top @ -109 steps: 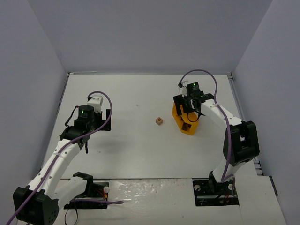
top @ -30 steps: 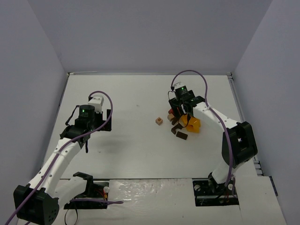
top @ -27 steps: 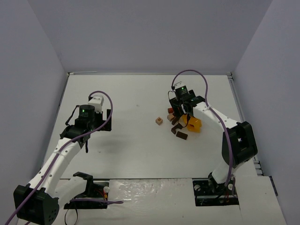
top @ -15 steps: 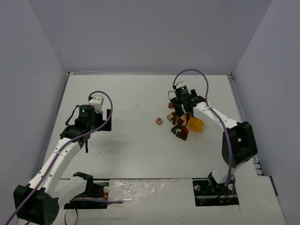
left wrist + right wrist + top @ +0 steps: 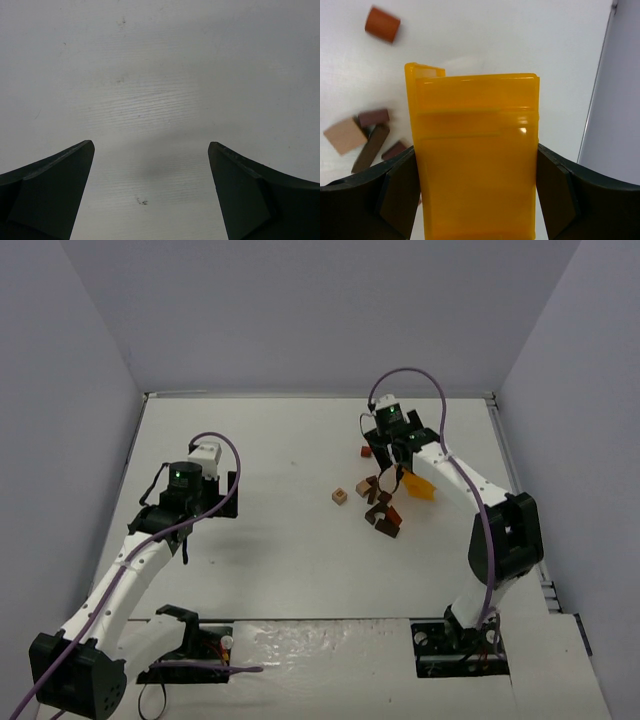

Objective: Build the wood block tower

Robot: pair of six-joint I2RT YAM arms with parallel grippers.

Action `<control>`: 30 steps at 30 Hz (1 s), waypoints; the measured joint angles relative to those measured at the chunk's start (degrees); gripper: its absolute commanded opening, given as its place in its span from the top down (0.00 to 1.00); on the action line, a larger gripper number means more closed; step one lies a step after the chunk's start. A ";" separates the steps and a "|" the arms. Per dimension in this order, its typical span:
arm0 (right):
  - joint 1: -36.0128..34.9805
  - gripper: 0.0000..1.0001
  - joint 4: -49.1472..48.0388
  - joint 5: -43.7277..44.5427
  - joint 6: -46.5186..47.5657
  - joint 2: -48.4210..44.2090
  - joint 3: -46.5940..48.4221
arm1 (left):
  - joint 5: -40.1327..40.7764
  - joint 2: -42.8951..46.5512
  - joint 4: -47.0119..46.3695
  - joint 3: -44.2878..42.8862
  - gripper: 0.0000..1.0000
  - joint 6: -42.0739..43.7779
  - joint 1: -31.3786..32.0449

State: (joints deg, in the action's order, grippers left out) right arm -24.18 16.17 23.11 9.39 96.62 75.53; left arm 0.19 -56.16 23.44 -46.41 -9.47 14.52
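Noted right claw (image 5: pixel 476 150) pinching yellow bin (image 5: pixel 475 100), right of centre; wood blocks (image 5: pixel 383 510) scattered on counter (image 5: pixel 280 440) just left; left claw (image 5: pixel 151 150) spread wide, centre left.

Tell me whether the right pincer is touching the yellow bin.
Touching. The right wrist view shows the right pincer clamped on the yellow bin, both fingers flush against its sides, no gap.
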 measured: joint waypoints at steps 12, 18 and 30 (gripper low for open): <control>2.81 1.00 -8.79 -5.36 24.06 25.60 24.72 | 0.06 0.00 0.35 0.00 0.03 0.00 0.00; 1.17 1.00 -13.00 -4.61 33.80 31.24 27.65 | 0.71 0.00 0.42 0.00 0.03 0.00 0.00; -1.30 1.00 -18.00 -7.07 42.10 28.01 20.21 | 1.33 -1.30 0.54 0.00 0.03 0.02 0.00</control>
State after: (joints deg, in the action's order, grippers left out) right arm -25.48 -1.83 16.03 51.48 124.62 95.74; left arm 1.52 -57.46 23.98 -46.41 -9.45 14.52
